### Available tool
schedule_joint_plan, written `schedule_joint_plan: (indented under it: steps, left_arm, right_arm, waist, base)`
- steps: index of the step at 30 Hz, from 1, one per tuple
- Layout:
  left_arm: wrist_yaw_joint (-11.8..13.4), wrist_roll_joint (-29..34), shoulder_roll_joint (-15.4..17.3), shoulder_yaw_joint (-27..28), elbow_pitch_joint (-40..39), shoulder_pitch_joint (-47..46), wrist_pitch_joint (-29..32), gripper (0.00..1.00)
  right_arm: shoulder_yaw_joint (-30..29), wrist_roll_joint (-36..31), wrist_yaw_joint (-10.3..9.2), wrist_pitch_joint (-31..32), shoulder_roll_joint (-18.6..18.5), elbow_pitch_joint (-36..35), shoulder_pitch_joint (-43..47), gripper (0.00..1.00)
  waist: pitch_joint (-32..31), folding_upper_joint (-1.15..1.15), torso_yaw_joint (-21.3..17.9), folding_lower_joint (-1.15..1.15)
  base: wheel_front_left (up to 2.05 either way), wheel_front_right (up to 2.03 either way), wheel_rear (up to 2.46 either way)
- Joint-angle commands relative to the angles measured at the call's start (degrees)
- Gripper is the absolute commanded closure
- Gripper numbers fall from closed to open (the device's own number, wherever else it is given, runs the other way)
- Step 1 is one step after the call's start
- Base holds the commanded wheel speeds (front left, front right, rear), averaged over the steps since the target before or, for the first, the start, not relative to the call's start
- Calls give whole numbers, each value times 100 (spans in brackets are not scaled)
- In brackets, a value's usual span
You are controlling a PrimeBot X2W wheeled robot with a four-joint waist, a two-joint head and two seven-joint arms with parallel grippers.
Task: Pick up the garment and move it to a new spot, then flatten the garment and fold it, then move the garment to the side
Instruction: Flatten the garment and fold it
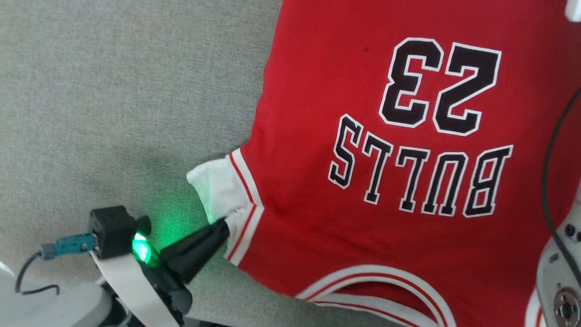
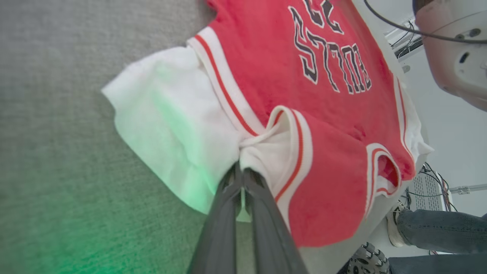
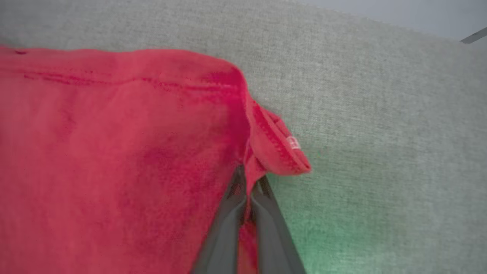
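The garment (image 1: 363,136), a red jersey with black "BULLS 23" lettering, lies face up on the grey cloth surface, its lettering upside down in the head view. My left gripper (image 1: 224,225) sits at the lower left, shut on the bunched white sleeve (image 1: 218,190). The left wrist view shows the same grip (image 2: 240,171), with sleeve cloth gathered into the fingertips and the red body of the garment (image 2: 323,133) spreading beyond. In the right wrist view my right gripper (image 3: 247,186) is shut on a red hem corner of the garment (image 3: 114,152), which folds over beside a small white tag (image 3: 293,142).
Grey cloth surface (image 1: 113,91) stretches open to the left of the jersey. My right arm's pale housing (image 1: 560,281) and a black cable (image 1: 549,159) stand at the right edge. Past the table edge, a person's jeans leg (image 2: 437,224) and shoe (image 2: 395,224) are visible.
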Motion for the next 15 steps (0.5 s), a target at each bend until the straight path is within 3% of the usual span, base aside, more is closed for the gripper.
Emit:
schedule_joint_plan:
  steps: [1, 8, 15]
  left_arm:
    - [19, -87, -11, 106, 47, 0, -2, 100]
    - [19, -136, 65, 327, 155, 335, -3, 100]
    - [18, -246, 112, 586, 250, 823, -3, 100]
  right_arm:
    - [-56, 32, -3, -36, -18, 118, 265, 100]
    - [260, 602, -4, -26, -349, -373, 795, 100]
    - [513, 1912, -4, 845, -997, -2214, 2829, 100]
  waist:
    - [-124, 0, -69, 0]
    - [-664, 0, -310, 0]
    - [-1275, 0, -683, 0]
  base:
    - [0, 0, 0]
    - [0, 0, 0]
    - [0, 0, 0]
